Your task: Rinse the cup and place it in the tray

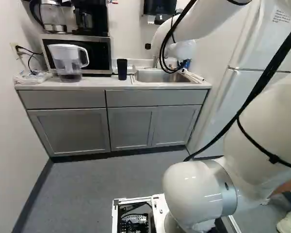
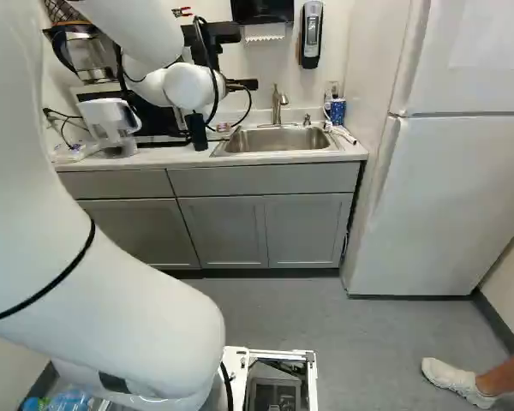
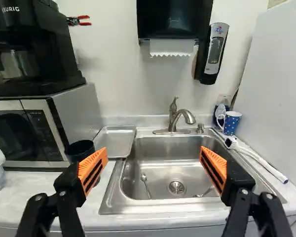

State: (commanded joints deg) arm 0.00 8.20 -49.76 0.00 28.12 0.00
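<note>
Cup [image 3: 79, 150], one black; tray [image 3: 115, 141], one.

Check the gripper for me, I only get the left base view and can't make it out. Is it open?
Observer: Yes, the wrist view shows the gripper open, its orange-padded fingers wide apart.
Operator: Okay, anything lying down in the sink?
Observer: A spoon lies on the floor of the sink, beside the drain strainer.
Operator: And is there something on the metal tray?
Observer: Nothing shows on the metal tray.
</note>
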